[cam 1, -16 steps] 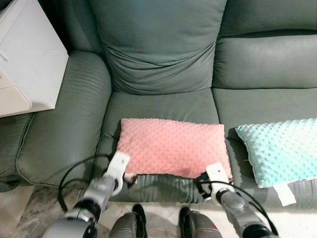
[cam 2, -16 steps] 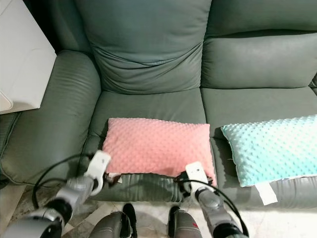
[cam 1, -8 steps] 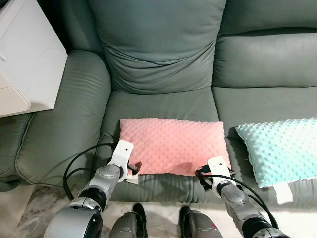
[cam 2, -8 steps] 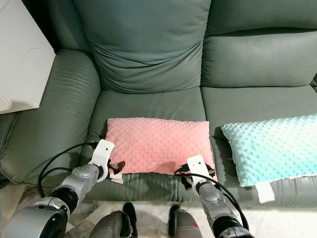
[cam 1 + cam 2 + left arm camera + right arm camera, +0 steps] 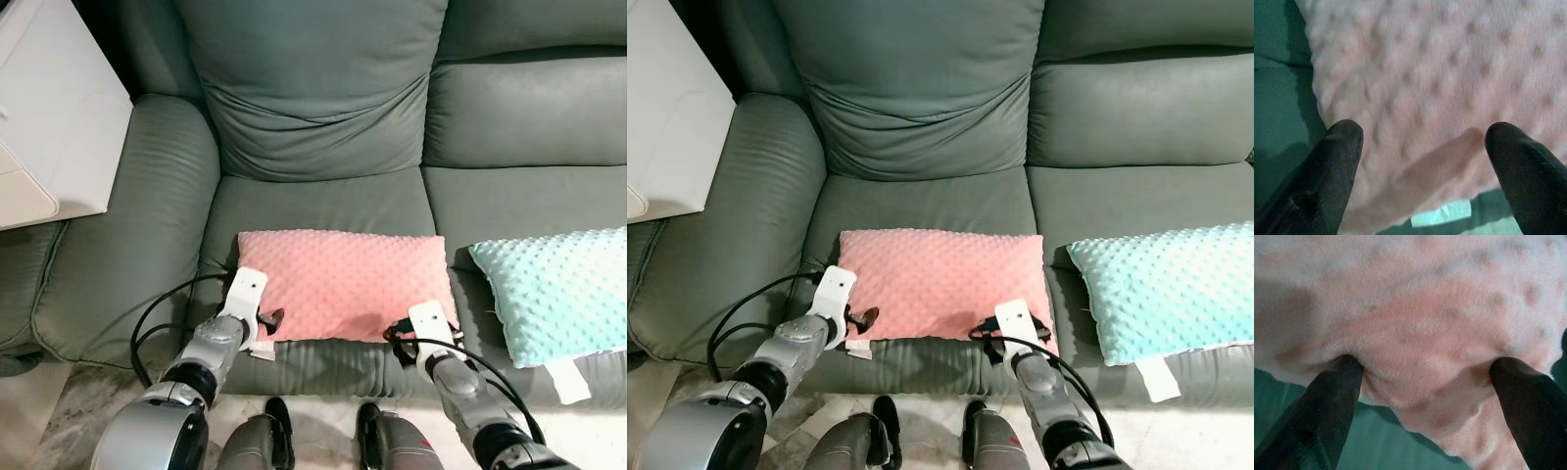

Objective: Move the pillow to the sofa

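A pink dotted pillow (image 5: 343, 284) lies flat on the left seat cushion of the grey-green sofa (image 5: 313, 201). My left gripper (image 5: 266, 321) is at the pillow's front left corner, open, and its black fingers (image 5: 1339, 147) straddle the edge above a small white tag (image 5: 1442, 214). My right gripper (image 5: 397, 333) is at the front right corner, also open. Its fingers (image 5: 1337, 382) are spread wide and press into the pillow's plush edge (image 5: 1425, 347).
A teal dotted pillow (image 5: 558, 294) lies on the seat to the right, overhanging the front edge. A white cabinet (image 5: 49, 108) stands beside the left armrest (image 5: 127, 225). My feet (image 5: 274, 436) are on the marble floor right against the sofa front.
Both grippers have moved forward a little at the pillow's front corners. The left one travelled farther. The pillow lies in the same place.
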You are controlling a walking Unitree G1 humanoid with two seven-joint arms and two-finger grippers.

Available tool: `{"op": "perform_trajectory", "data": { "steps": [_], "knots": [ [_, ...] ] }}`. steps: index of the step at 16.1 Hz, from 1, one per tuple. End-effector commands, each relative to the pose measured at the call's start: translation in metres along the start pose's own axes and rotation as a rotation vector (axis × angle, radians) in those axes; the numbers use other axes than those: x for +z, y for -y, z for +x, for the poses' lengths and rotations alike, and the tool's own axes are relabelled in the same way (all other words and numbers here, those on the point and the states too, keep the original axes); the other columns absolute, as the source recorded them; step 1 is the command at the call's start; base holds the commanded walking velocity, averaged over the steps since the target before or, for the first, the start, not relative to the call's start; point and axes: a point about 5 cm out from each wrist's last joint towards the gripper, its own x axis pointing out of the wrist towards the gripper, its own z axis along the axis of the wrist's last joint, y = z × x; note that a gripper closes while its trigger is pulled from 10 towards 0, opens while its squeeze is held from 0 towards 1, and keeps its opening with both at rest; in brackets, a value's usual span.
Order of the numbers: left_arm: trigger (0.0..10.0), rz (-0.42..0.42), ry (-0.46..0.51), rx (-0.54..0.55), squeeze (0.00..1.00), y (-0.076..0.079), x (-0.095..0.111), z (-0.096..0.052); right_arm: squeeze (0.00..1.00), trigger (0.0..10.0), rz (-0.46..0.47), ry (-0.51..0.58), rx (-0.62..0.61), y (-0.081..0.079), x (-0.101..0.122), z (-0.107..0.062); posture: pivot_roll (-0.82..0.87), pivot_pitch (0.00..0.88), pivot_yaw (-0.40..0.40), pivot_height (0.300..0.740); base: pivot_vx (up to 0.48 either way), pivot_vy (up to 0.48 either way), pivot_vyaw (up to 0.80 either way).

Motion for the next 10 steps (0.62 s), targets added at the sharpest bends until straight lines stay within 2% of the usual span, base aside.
{"op": "perform_trajectory", "data": {
  "steps": [1, 5, 10],
  "knots": [
    [10.0, -0.022, -0.029, 0.004, 0.00, 0.003, -0.007, 0.000, 0.00, 10.0, -0.001, -0.014, 0.014, -0.008, -0.004, -0.001, -0.01, 0.346, 0.112, 0.740, 0.000, 0.000, 0.00],
    [10.0, -0.010, -0.003, 0.001, 0.00, 0.008, 0.003, 0.002, 0.00, 10.0, -0.012, 0.013, 0.011, -0.010, 0.008, 0.004, -0.01, 0.351, 0.111, 0.740, 0.000, 0.000, 0.00],
    [10.0, -0.011, 0.018, 0.015, 0.00, 0.002, 0.009, 0.002, 0.00, 10.0, 0.017, 0.041, 0.040, -0.017, 0.010, 0.003, -0.01, 0.352, 0.112, 0.740, 0.000, 0.000, 0.00]
  ]
}}
